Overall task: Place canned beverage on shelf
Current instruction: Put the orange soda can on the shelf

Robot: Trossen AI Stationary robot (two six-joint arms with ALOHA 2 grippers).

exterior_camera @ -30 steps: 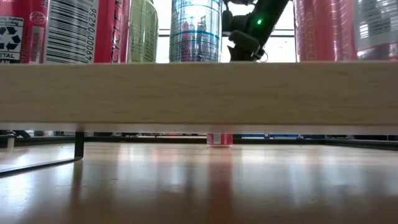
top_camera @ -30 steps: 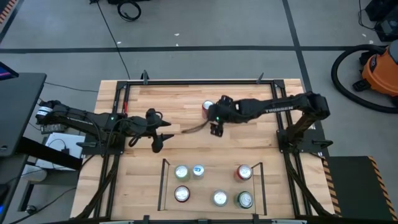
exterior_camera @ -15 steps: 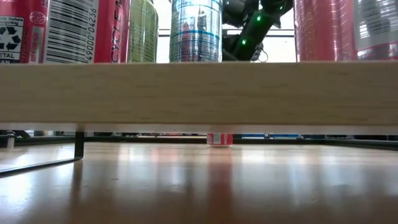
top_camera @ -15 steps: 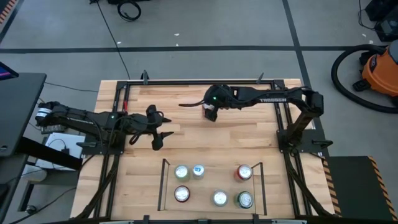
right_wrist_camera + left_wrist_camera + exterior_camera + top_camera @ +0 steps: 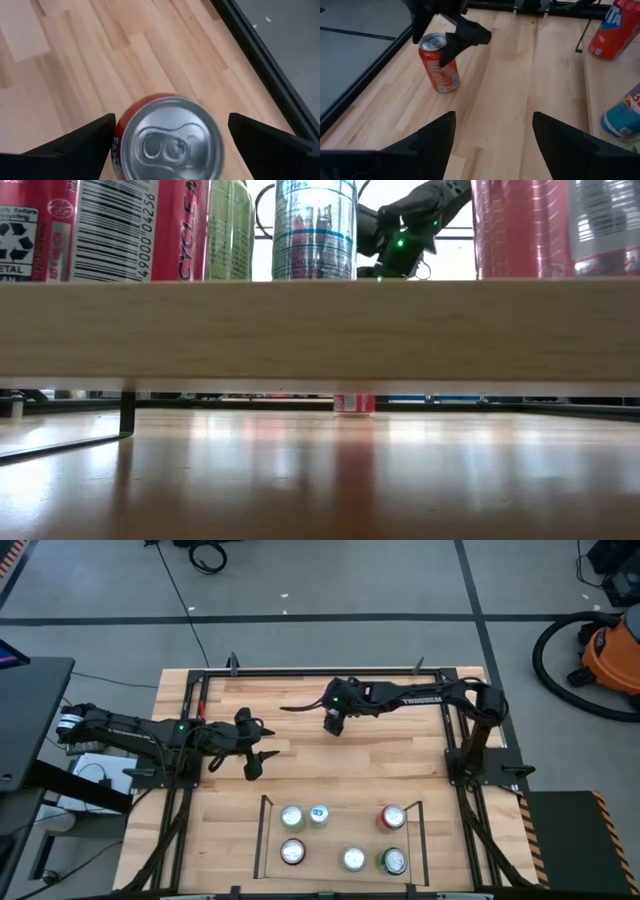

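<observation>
The right end effector (image 5: pixel 167 137) hangs directly above an upright red can (image 5: pixel 169 136) at the far middle of the tabletop (image 5: pixel 380 765), fingers spread wide on either side of its top, not gripping it. The left end effector (image 5: pixel 255 755) waits partly open and empty near the left side. The shelf (image 5: pixel 342 802) at the near edge holds 6 cans.

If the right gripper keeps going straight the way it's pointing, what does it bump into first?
Most likely the red can. It stands upright on the table, and the right gripper sits above it with its fingers open on either side of the top.
</observation>
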